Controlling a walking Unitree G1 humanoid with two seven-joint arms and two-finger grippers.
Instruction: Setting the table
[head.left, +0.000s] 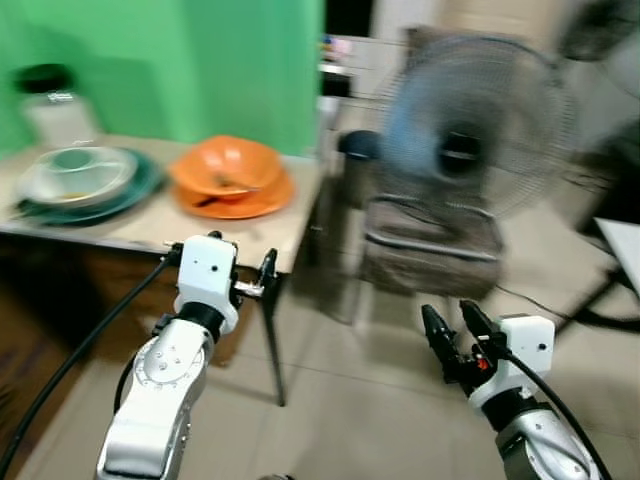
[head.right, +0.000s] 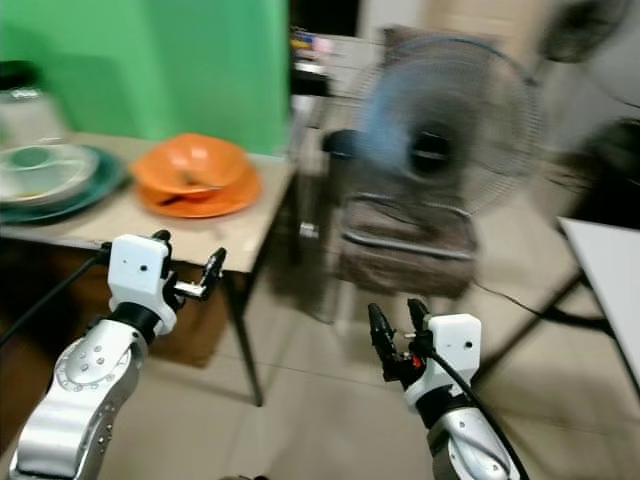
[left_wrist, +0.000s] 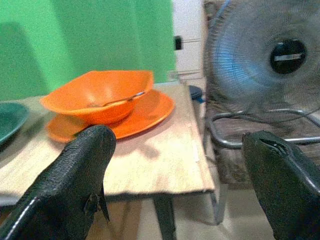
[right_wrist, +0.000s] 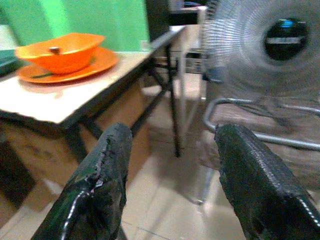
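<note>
Standing on a wooden table (head.left: 150, 235) before a green wall (head.left: 200, 60), an orange bowl (head.left: 226, 166) rests on an orange plate (head.left: 240, 200), with a spoon (left_wrist: 120, 100) lying inside the bowl. Beside them, a pale bowl (head.left: 75, 172) sits on a green plate (head.left: 130, 195). The left gripper (head.left: 262, 283) hangs just off the table's near edge, fingers spread and holding nothing. The right gripper (head.left: 452, 328) hovers over the tiled floor (head.left: 350, 400), also spread and empty. A fan (head.left: 470, 130) stands behind.

Left gripper (head.left: 266, 272) raised forward, fingers apart; right gripper (head.left: 456, 329) lower, likewise.
</note>
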